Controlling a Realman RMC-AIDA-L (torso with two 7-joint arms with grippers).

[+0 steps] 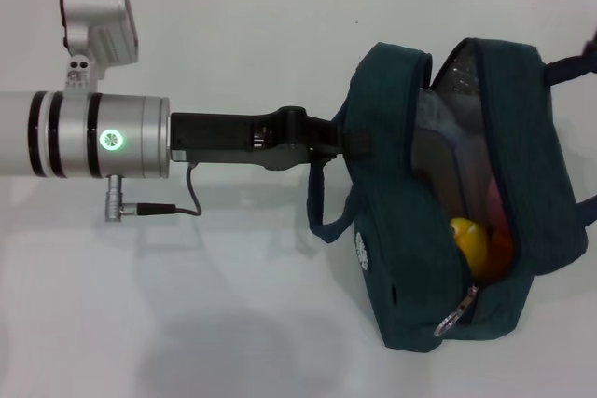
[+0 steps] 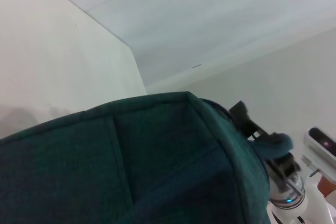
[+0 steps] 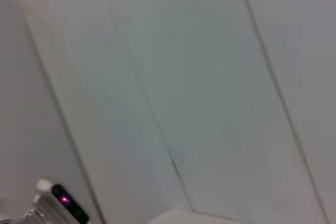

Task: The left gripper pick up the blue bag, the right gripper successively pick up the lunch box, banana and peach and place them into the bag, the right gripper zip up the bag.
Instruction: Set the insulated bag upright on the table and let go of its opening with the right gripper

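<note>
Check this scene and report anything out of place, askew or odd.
Nothing stands out. The blue bag sits on the white table, unzipped, with the banana inside. The left gripper is at the bag's side by a handle. No spill or damage shows.

We see a black tool (image 1: pixel 359 144) on a silver arm (image 1: pixel 93 134) with a green ring light (image 1: pixel 112 140). Just beyond it the bag (image 1: pixel 401 258) is dark teal-blue, foil-lined silver, holding a yellow banana (image 1: pixel 469 242) on the white tabletop (image 1: pixel 187 323).
</note>
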